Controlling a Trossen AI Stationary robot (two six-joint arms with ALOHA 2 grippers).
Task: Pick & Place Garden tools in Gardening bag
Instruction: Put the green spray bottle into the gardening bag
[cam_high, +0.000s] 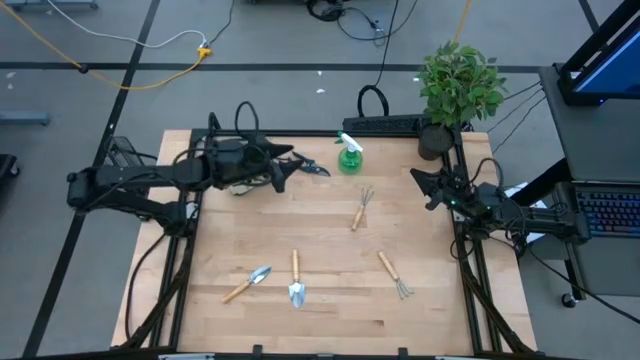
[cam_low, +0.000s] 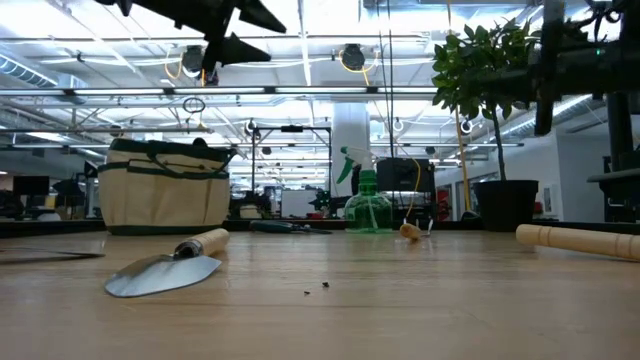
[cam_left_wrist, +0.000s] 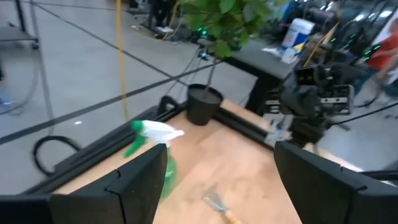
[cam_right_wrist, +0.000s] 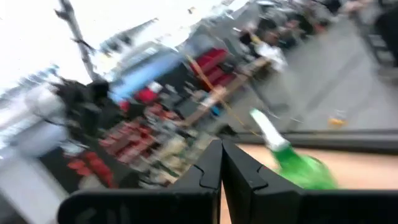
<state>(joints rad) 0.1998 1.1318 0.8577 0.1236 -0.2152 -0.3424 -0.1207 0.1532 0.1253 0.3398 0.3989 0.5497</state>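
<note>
Trowel (cam_low: 165, 268) — shiny metal, wooden handle.

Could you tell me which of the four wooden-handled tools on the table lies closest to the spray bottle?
The fork rake just below the green spray bottle. The two trowels and the other rake lie near the table's front edge.

A leafy plant (cam_high: 460, 82) in a dark pot (cam_high: 434, 141) stands at the far right corner of the wooden table (cam_high: 320, 300). A black power strip (cam_high: 385, 124) lies just beside the pot, along the table's far edge. A keyboard (cam_high: 607, 213) sits right of the table.
</note>
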